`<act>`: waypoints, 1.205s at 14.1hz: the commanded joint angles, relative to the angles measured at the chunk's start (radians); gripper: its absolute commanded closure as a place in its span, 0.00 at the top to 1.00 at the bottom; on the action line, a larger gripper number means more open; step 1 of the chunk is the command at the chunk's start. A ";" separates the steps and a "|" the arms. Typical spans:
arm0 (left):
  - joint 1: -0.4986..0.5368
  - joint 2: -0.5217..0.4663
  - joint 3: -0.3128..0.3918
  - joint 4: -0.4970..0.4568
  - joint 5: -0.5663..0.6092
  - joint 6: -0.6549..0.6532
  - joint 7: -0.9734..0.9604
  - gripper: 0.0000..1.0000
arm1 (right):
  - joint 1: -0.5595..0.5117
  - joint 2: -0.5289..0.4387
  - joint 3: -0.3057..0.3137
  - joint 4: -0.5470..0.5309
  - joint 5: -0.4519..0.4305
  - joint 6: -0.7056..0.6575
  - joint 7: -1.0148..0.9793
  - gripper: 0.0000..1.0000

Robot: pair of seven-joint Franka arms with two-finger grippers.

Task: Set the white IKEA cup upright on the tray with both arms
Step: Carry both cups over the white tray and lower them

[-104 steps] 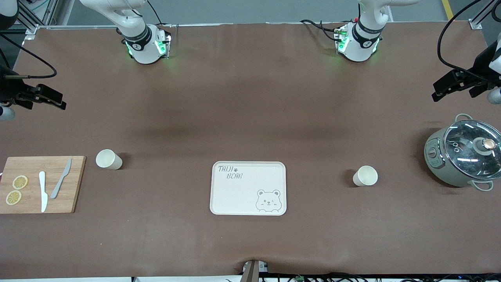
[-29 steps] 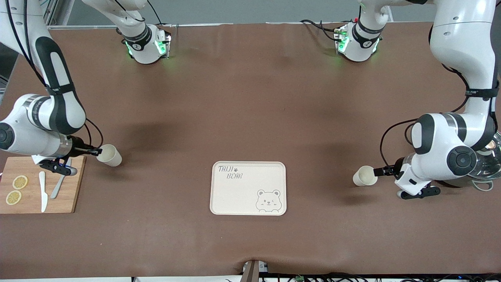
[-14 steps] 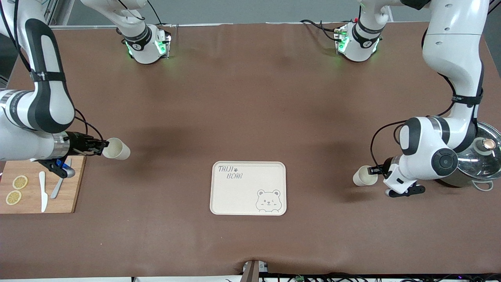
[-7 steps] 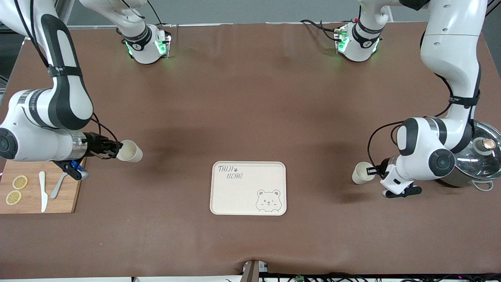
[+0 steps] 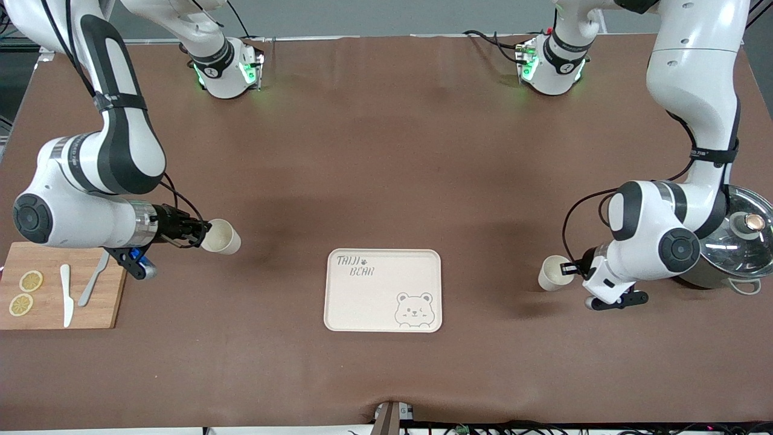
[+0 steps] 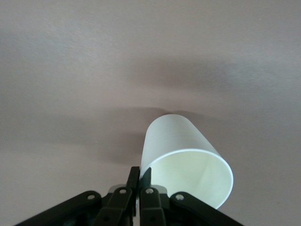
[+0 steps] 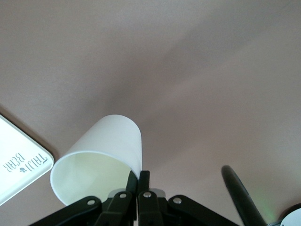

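Observation:
Two white cups are held on their sides, each pinched at the rim wall. My right gripper (image 5: 202, 232) is shut on one cup (image 5: 221, 235) over the bare table, between the cutting board and the tray (image 5: 374, 302). In the right wrist view one finger sits inside that cup (image 7: 101, 155) and one outside, at the gripper (image 7: 139, 178). My left gripper (image 5: 567, 269) is shut on the other cup (image 5: 549, 273), low at the table toward the left arm's end. The left wrist view shows this cup (image 6: 186, 160) gripped (image 6: 141, 176) the same way. The tray carries a bear drawing and printed lettering.
A wooden cutting board (image 5: 115, 302) with lemon slices (image 5: 25, 293), a white knife (image 5: 66, 295) and a grey knife (image 5: 93, 281) lies at the right arm's end. A pot with a glass lid (image 5: 740, 241) stands at the left arm's end, close to the left arm's wrist.
My right gripper has carried its cup from beside the cutting board toward the tray. My left gripper has shut on its cup's rim and shifted it slightly toward the tray.

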 commanded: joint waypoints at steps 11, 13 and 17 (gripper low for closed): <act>-0.003 -0.026 -0.209 0.045 -0.002 -0.048 -0.432 0.00 | 0.115 0.043 -0.007 0.013 0.120 0.021 0.208 0.00; -0.010 -0.025 -0.223 0.051 -0.002 -0.048 -0.509 0.00 | 0.117 0.047 -0.007 0.014 0.147 0.023 0.208 0.00; -0.062 -0.023 -0.223 0.071 -0.002 -0.037 -0.635 0.00 | 0.118 0.052 -0.007 0.014 0.172 0.022 0.208 0.00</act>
